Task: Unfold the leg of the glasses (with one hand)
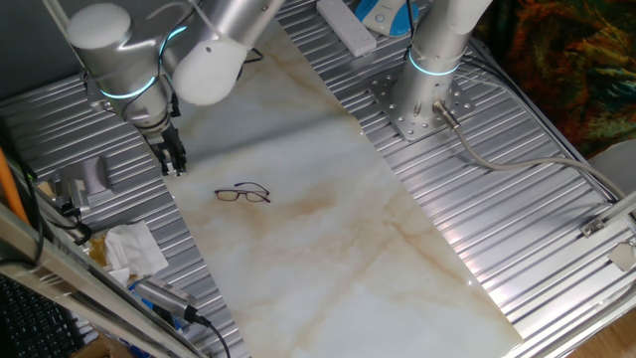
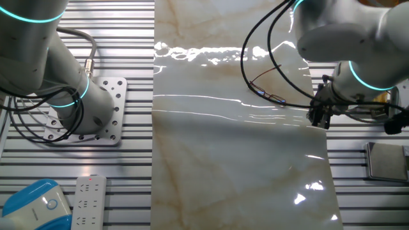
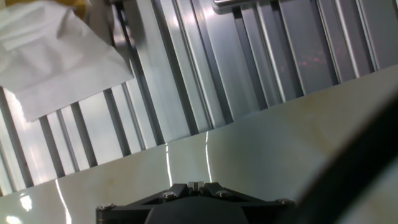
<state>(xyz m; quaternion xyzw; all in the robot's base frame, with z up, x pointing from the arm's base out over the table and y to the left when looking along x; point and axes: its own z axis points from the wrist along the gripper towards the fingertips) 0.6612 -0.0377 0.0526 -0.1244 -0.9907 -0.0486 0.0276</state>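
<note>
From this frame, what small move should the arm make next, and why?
Probably shift the gripper sideways over the glasses before lowering. It hangs at the marble slab's edge, apart from them, and the hand view shows slab, ribbed metal and white paper, no glasses. They lie flat and untouched.

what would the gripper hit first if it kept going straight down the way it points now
Probably the marble tabletop near its edge by the ribbed metal. The gripper points down beside the glasses, not over them; exact depth is unclear.
</note>
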